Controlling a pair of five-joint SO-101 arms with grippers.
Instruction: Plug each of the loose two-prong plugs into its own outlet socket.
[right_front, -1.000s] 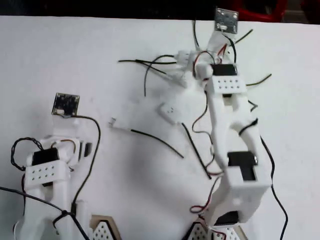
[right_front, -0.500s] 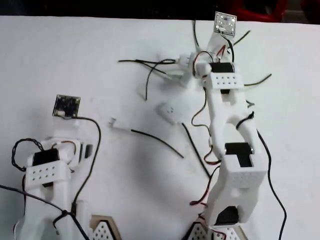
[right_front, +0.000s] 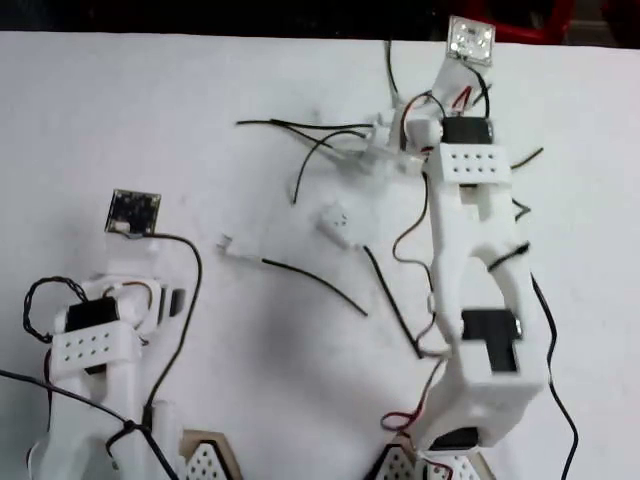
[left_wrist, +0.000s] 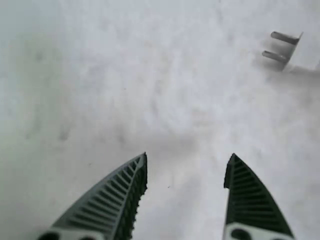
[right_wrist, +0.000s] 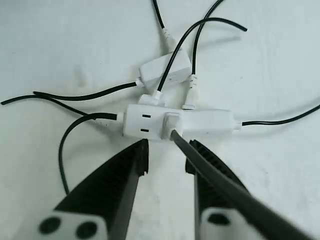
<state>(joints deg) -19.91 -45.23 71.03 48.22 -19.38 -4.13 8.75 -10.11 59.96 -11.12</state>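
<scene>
— So, where's the right gripper (right_wrist: 167, 145)?
— Far side, fingers spread before the outlet cluster (right_wrist: 142, 122).
— And the left gripper (left_wrist: 188, 156)?
— Released too, near left; loose plug (left_wrist: 282, 45) lies near, to its right.

No text, number, label or sign can be read on any surface. The white outlet block (right_wrist: 135, 122) carries two dark slots on its face but no legible marking. The plug body (right_wrist: 171, 121) touching it and the second white block (right_wrist: 165, 70) just beyond it are equally plain.
</scene>
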